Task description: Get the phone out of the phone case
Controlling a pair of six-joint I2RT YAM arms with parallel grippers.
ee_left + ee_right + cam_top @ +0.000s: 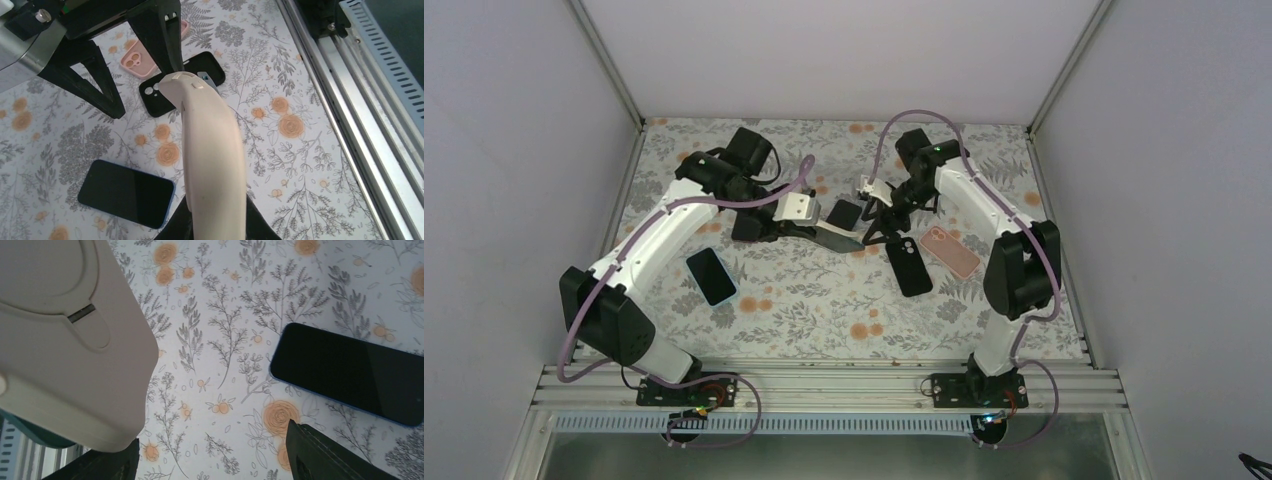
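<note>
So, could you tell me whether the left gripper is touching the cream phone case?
Touching. The left wrist view shows the cream phone case pinched on both sides by the left gripper.

Black case (910, 267) and pink case (949, 250) block the right; blue phone (712, 276) the left; table (824, 310) between open

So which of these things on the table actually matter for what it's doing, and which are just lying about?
In the job: beige phone case, gripped by the left gripper; the open right gripper beside it.

Lying about: blue phone, black case, pink case, all flat on the floral table.
</note>
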